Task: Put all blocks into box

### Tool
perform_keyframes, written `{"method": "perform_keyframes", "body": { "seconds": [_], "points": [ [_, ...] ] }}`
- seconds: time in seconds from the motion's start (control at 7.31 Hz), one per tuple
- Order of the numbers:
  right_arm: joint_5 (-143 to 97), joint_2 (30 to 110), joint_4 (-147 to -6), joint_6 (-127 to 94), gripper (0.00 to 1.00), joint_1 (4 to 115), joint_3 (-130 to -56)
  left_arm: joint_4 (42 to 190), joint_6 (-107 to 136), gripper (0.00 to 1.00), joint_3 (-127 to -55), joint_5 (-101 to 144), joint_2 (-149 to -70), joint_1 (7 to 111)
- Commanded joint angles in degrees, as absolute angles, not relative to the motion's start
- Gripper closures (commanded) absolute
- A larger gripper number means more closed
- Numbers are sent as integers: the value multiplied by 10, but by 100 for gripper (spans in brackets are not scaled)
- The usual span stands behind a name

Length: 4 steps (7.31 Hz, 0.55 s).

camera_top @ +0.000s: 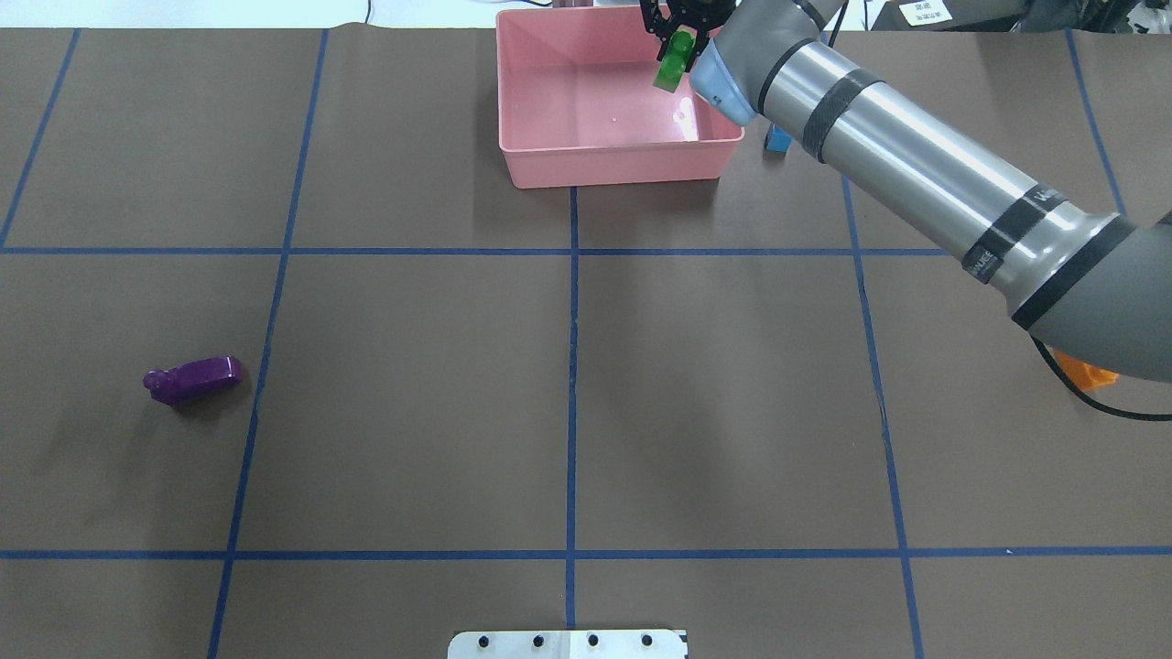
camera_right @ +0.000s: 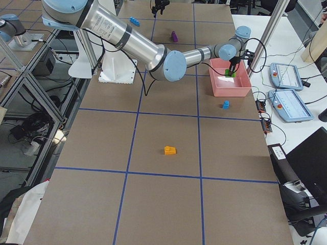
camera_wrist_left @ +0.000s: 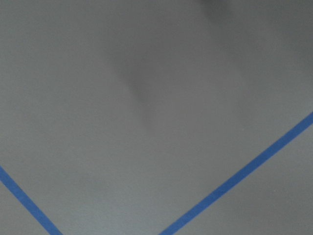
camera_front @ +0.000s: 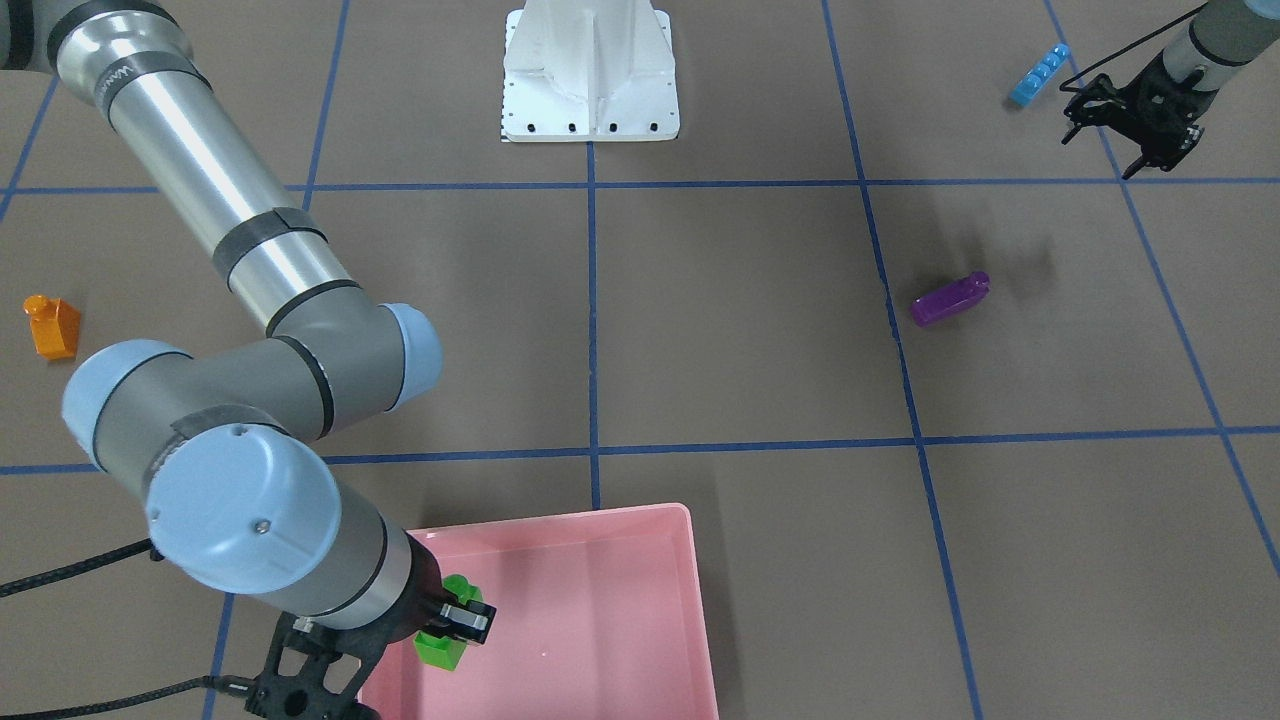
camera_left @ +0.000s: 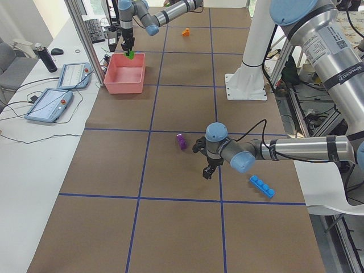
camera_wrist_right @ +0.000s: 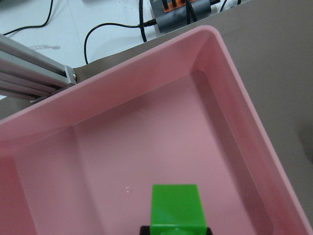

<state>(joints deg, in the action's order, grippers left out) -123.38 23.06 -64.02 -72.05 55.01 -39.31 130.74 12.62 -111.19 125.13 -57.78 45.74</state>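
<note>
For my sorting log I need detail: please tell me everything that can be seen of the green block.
The green block is a small brick of bright, glossy green plastic with round studs on one side. The right tool is shut on it and holds it tilted over the inside of the pink box, near one corner. It seems to hang clear of the box floor, touched only by the tool's fingers. The right wrist view shows one flat square face of it.
</note>
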Motion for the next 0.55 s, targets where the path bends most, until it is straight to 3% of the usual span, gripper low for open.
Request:
{"method": "perform_keyframes", "body": {
  "seconds": [0.0,0.14,0.41],
  "points": [
    [-1215,222,-625,-737,33,537,-381,1308,191,0,-1127,1177,-564,323],
    [-1215,219,-625,-735,0,537,-381,1308,200,0,-1132,1171,-552,291],
    [-1216,214,-626,-731,0,539,-394,1308,258,0,-1134,1159,-535,202]
  ]
}}
